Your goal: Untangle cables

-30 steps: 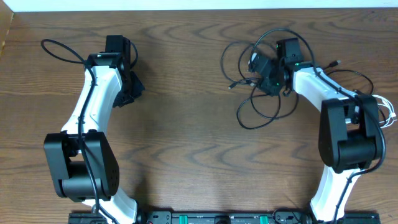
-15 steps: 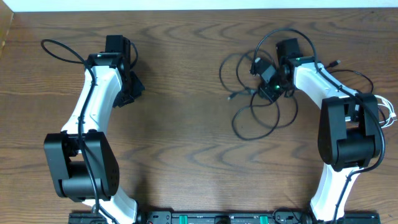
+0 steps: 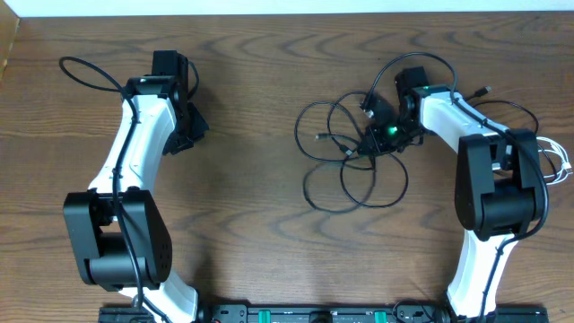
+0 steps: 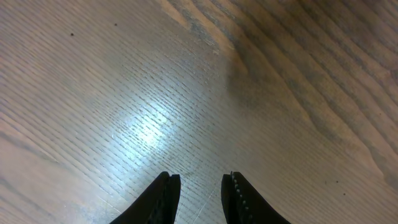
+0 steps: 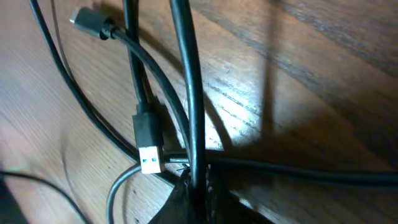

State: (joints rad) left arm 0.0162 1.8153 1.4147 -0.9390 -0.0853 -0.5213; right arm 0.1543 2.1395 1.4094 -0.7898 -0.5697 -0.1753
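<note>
**Wooden table (image 3: 260, 224), one knot of cable: the untangling has barely begun**

In the right wrist view, the right gripper (image 5: 198, 186) is pressed together on a single strand of the long thin black cable (image 5: 189, 81), low against the brown wood-grain surface. Around that pinch, other black strands cross over and under one another. A black rectangular USB plug with a pale metal tip (image 5: 149, 146) lies just beside the held strand. A smaller grey-tipped plug (image 5: 87, 18) sits further up the heap.

From overhead, the black cable lies in several overlapping loops on the table's right half, in front of the right arm. The short thin white cable (image 3: 560, 169) lies bunched at the table's right edge, beside that arm's elbow and apart from the black heap. So the two cables look separate, but the black one's loops are not yet opened out, which is most of the job.

The left gripper (image 4: 200, 186) hangs over bare wood on the left side, well apart from both cables. Its fingers stand a little apart with nothing between them.

Which strand passes over which is too fine to read from above. The right arm covers part of the white cable, and its plugs cannot be made out.
</note>
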